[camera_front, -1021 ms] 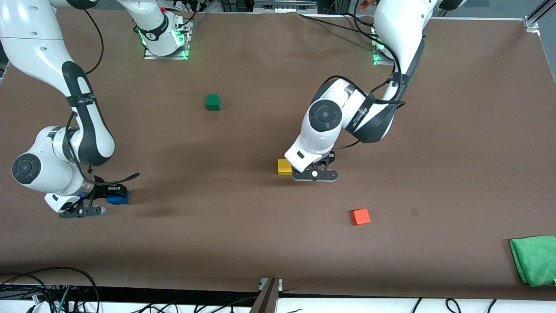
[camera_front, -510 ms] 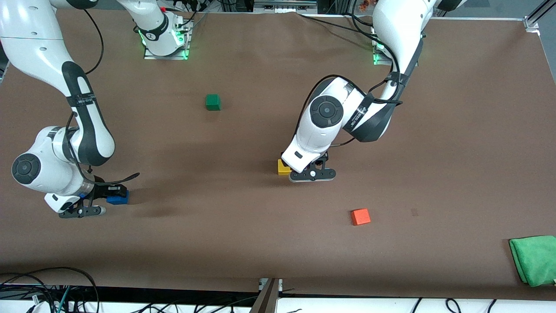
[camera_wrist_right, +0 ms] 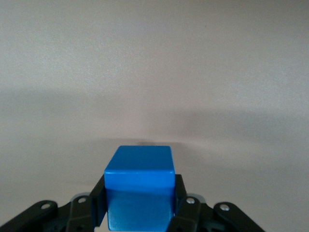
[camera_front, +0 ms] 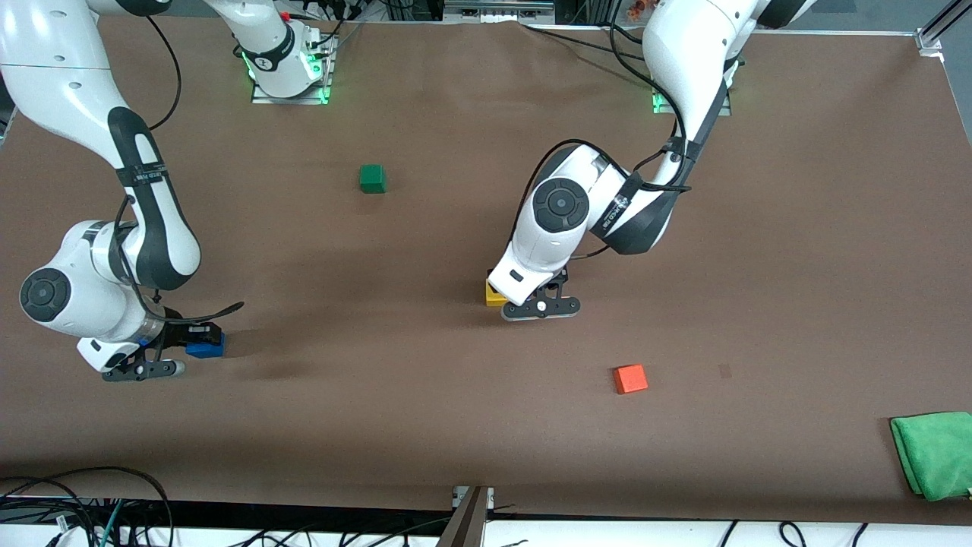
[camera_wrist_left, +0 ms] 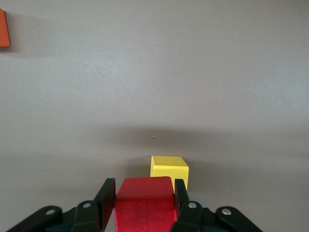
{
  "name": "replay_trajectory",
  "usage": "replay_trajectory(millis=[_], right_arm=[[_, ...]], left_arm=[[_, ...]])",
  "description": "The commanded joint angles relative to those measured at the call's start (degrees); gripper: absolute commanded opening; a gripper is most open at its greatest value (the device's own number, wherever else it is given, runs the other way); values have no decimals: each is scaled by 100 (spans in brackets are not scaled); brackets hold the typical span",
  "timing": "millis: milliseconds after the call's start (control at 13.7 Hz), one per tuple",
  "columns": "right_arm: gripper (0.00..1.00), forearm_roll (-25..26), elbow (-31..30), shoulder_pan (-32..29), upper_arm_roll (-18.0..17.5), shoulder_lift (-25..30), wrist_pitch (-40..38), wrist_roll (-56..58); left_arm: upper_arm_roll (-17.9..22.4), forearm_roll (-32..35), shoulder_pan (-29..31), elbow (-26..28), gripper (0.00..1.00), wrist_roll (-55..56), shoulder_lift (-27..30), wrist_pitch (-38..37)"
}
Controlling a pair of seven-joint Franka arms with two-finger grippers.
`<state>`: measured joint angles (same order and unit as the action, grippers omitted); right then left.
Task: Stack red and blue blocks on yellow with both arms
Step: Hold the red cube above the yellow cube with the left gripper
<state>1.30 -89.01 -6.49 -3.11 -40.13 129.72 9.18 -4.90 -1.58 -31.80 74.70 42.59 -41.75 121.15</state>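
We are seeing the small matte orange-red cube (camera_front: 630, 378) lying nearest the camera on the brown worktop (camera_front: 797, 251). The right tool (camera_front: 176, 343) is reaching low at the right arm's end of the worktop, clamping the bright blue cube (camera_wrist_right: 139, 186). The bent left arm's tool (camera_front: 541, 298) is gripping the deep crimson red cube (camera_wrist_left: 144, 205) just over the bright yellow cube (camera_wrist_left: 169, 168). Farthest back, the green cube (camera_front: 372, 178) is sitting alone.
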Motion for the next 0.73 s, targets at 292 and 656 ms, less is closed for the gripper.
replay_trajectory(millis=[292, 656], right_arm=[[42, 11, 305, -1, -58, 251, -711, 4], [42, -7, 305, 34, -58, 348, -860, -22]], left_arm=[[77, -53, -230, -491, 0, 425, -360, 49], [190, -1, -177, -465, 0, 329, -492, 172]])
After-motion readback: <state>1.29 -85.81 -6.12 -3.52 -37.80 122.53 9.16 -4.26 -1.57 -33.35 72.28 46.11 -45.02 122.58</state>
